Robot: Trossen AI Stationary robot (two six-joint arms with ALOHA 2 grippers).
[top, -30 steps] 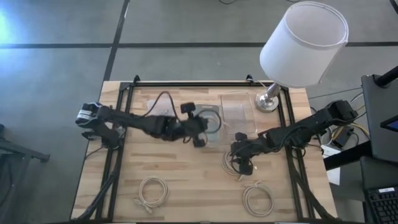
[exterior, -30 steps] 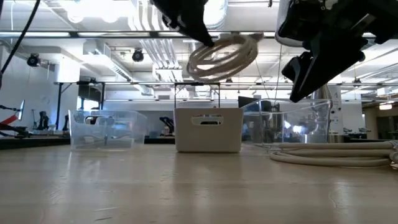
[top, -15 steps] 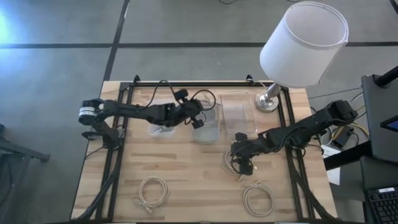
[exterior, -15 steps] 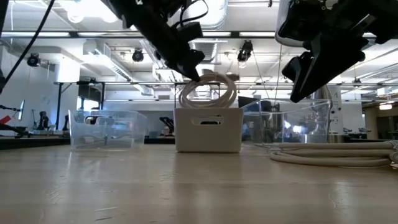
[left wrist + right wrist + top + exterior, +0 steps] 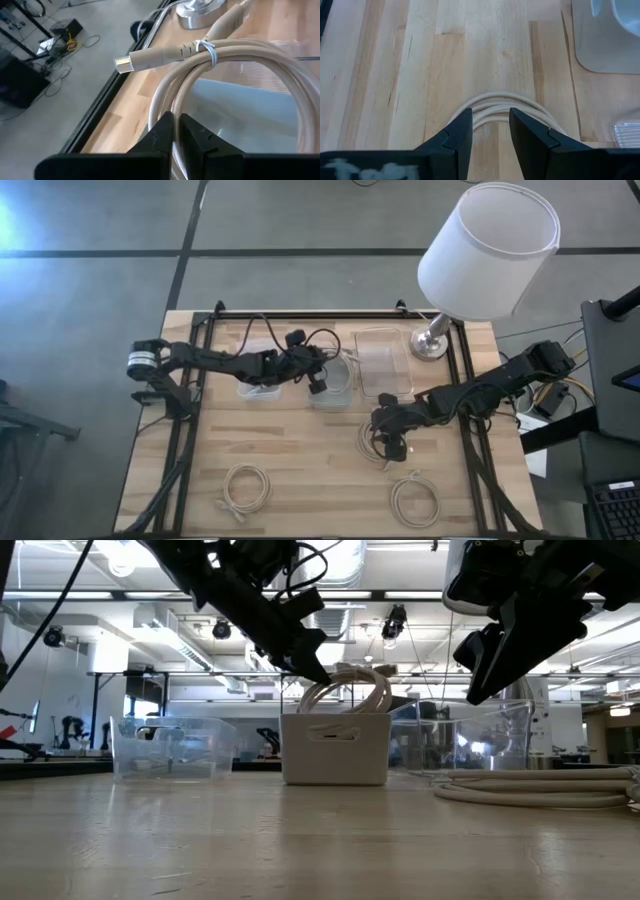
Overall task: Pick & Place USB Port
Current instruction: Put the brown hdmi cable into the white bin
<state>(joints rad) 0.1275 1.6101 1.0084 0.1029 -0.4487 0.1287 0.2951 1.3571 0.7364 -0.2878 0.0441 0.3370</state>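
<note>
A coiled beige USB cable (image 5: 348, 694), bound with a tie, its plug (image 5: 123, 62) sticking out, hangs over the white bin (image 5: 335, 750) in the table's far middle. Its lower part dips behind the bin's rim. My left gripper (image 5: 320, 382) is shut on the coil, reaching in from the table's left. My right gripper (image 5: 490, 131) stands open above a second coil (image 5: 503, 108) that lies flat on the table at the right, and touches nothing. My left gripper pinches several strands of the coil (image 5: 172, 107) between its two fingers at one side of the loop, away from the plug. The fingers slant down from the table's left and lie across the strands. The coil hangs below them, its lower part inside the white bin.
A clear bin (image 5: 257, 376) stands left of the white bin and another clear bin (image 5: 384, 360) right of it. A lamp (image 5: 487, 250) stands at the far right corner. Two more coils (image 5: 245, 486) (image 5: 414, 500) lie near the front edge.
My left gripper has gone toward the table's far edge and down, still shut on the coil. The coil has sunk from well above the white bin until its lower part is behind the bin's rim.
</note>
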